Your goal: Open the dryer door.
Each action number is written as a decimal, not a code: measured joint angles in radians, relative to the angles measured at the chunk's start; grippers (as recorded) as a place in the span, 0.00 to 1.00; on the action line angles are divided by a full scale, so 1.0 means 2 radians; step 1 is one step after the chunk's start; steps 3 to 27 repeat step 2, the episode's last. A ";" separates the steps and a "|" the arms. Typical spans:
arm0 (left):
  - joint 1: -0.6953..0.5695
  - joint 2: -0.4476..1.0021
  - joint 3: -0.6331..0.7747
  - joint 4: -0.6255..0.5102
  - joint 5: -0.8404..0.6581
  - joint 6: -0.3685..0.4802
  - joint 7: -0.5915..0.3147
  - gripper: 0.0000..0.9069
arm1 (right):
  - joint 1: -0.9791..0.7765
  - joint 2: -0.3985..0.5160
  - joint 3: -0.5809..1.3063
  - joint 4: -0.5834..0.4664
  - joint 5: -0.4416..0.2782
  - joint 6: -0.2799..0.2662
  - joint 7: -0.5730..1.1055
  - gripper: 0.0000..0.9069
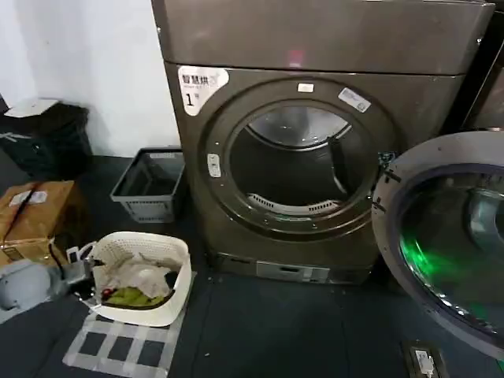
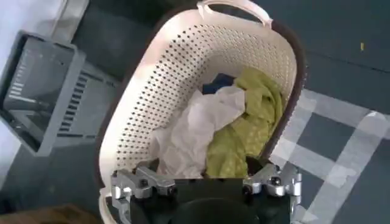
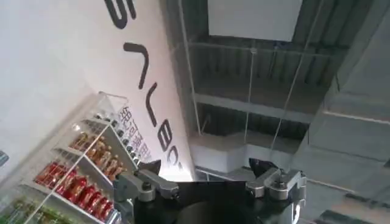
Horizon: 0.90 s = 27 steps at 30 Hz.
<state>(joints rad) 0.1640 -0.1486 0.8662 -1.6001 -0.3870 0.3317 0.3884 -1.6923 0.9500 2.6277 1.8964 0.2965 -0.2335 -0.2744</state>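
The dryer door [image 1: 445,236] stands swung open at the right edge of the head view, beside the dryer [image 1: 315,142] drum mouth. The left claw [image 2: 206,182], spread and empty, hangs over the laundry basket [image 2: 152,103] at lower left, well apart from the door. The right claw [image 3: 210,182], spread and empty, points at the ceiling.

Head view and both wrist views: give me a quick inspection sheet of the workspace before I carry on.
Surface: dark floor, with a pale taped grid under the white basket.
Job's things: dryer with its drum mouth exposed; dryer door swung wide open on the right side.
Clutter: white laundry basket holding white and green cloths; empty grey crate beside the dryer; cardboard box on the left.
Grippers: left gripper open, above the laundry basket; right gripper open, pointing up toward the ceiling.
Cables: a black cable at the left gripper's wrist.
Surroundings: white wall; a shelf of drinks in the right wrist view.
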 joint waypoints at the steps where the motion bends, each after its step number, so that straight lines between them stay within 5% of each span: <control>1: 0.001 0.000 0.000 0.001 0.000 0.000 0.000 1.00 | 0.000 0.000 0.000 0.000 0.000 0.000 0.000 1.00; 27: 0.001 0.001 -0.001 0.001 0.000 -0.001 0.000 1.00 | 0.000 0.000 0.000 0.000 0.000 0.000 0.000 1.00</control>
